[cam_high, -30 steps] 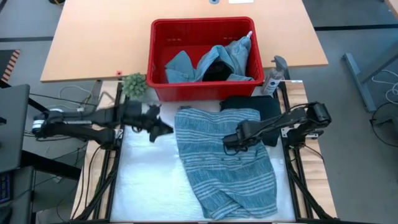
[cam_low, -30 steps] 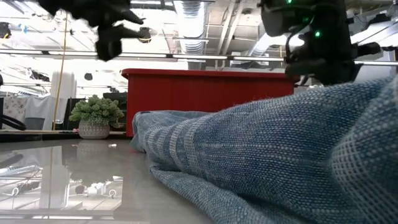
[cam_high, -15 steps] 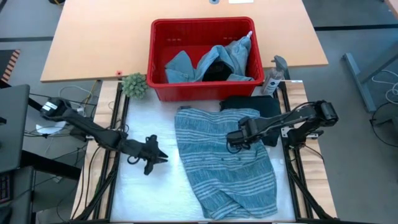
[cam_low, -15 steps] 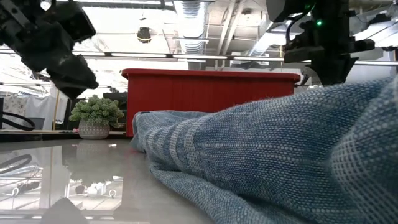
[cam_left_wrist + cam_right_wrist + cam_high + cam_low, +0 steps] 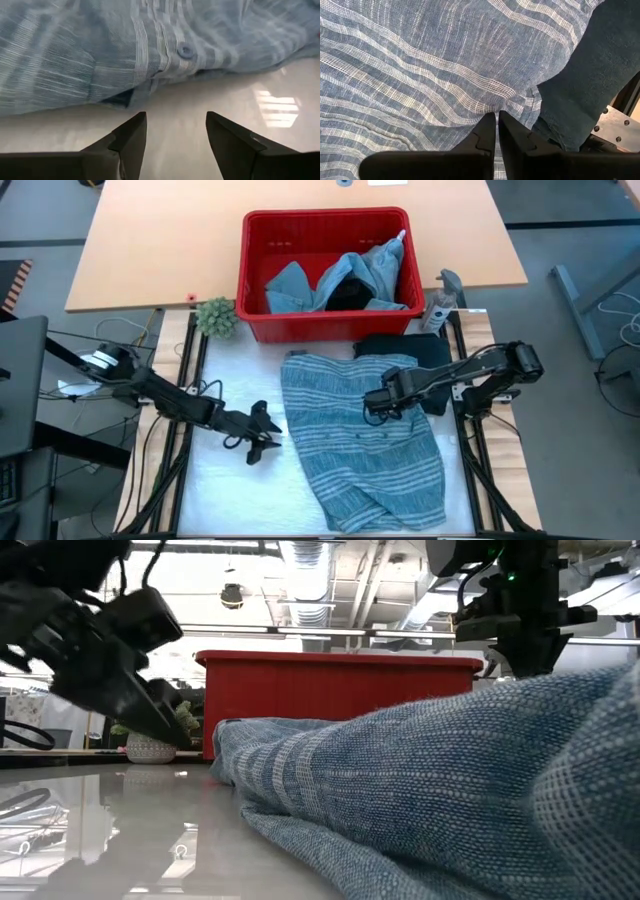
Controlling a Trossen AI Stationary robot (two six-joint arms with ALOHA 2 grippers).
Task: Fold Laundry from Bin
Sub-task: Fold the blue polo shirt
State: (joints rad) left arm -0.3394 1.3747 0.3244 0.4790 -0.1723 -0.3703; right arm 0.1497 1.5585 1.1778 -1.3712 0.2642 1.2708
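A blue-grey striped cloth (image 5: 360, 440) lies spread on the white table top. Its far right corner lies over a dark garment (image 5: 400, 345). The red bin (image 5: 325, 215) stands behind them and holds light blue denim (image 5: 290, 280) and a black piece (image 5: 345, 292). My left gripper (image 5: 268, 438) hangs open, low over the bare table, just left of the cloth's left edge (image 5: 150, 85). It points at that edge, and nothing is between its fingers. My right gripper (image 5: 372, 408) is shut, with its tips above the cloth's upper middle. My right gripper's shut fingertips (image 5: 487, 122) hover over the striped cloth (image 5: 492, 102) in its upper middle part, near where it overlaps the dark garment (image 5: 590, 75). They come steeply from above. The cloth lies flat on the table there. Whether any cloth is pinched between the tips, I cannot tell.
A small green plant (image 5: 215, 315) stands at the bin's left near corner and a spray bottle (image 5: 440, 305) at its right. Metal frame rails (image 5: 470, 470) run along both sides of the white top. Bare table (image 5: 230, 490) lies left of the cloth.
My left gripper has come down from above the table toward the near edge. It has then gone right toward the striped cloth's left edge and rolled, and its fingers now stand wider apart. The cloth has kept its shape.
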